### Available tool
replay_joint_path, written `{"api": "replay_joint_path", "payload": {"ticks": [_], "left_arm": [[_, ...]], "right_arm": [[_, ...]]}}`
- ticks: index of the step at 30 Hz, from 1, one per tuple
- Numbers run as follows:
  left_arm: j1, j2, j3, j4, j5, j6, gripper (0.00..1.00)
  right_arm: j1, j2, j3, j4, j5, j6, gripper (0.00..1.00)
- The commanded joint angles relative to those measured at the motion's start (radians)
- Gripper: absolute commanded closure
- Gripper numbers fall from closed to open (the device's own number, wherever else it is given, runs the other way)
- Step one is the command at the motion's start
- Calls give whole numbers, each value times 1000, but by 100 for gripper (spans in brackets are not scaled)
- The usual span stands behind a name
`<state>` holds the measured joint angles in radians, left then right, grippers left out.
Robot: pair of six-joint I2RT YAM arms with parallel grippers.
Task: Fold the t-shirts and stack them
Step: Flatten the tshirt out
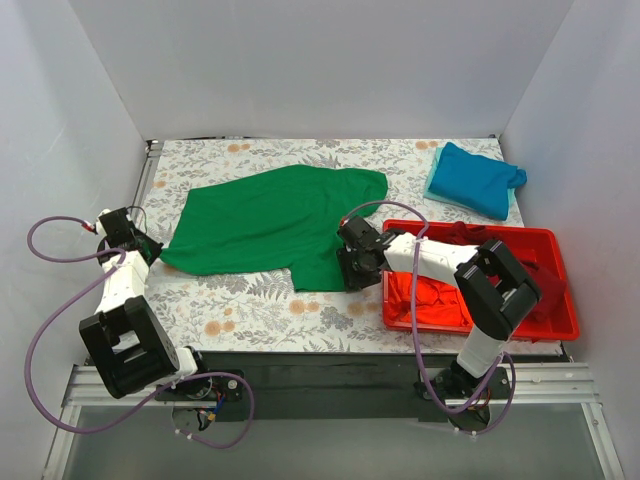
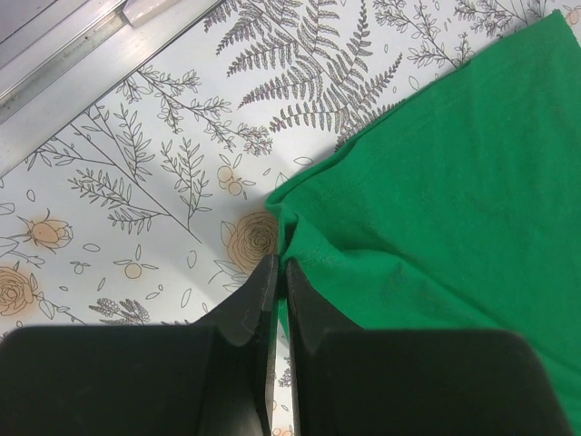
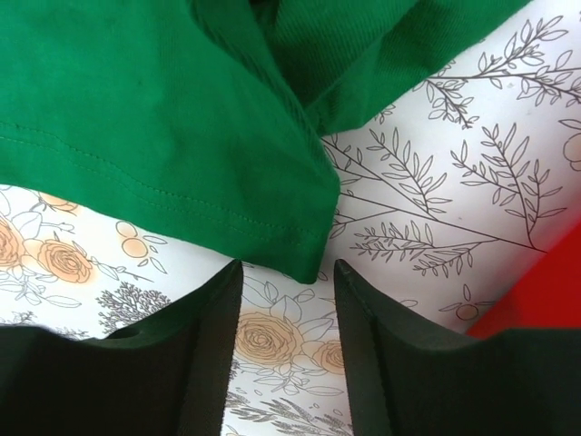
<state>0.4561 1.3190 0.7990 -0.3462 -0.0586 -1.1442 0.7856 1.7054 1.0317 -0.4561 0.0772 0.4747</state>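
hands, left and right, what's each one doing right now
left hand: closed, pinching the edge of the green t-shirt.
right hand: open, the shirt's hem corner sits at the gap, nothing gripped.

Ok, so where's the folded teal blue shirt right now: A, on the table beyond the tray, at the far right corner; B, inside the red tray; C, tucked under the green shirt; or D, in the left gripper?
A: the teal blue shirt lies folded at the far right corner, beyond the red tray and apart from the green shirt.
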Motion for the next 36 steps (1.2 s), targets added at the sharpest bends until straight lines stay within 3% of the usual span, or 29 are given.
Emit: {"api": "replay_joint_path", "payload": {"ticks": [1, 9, 16, 24, 36], "left_arm": [[7, -12, 12, 15, 11, 9, 100], [6, -10, 12, 15, 14, 9, 100], [6, -10, 12, 15, 25, 11, 100], [-123, -96, -3, 3, 6, 37, 100], [-126, -303, 162, -252, 117, -75, 100]], "right_arm": [[-5, 3, -16, 31, -17, 31, 50], [-3, 25, -39, 48, -20, 39, 62], [-9, 25, -25, 37, -5, 36, 99], [-9, -88, 68, -73, 21, -2, 99], [-54, -421, 286, -266, 84, -74, 99]]}}
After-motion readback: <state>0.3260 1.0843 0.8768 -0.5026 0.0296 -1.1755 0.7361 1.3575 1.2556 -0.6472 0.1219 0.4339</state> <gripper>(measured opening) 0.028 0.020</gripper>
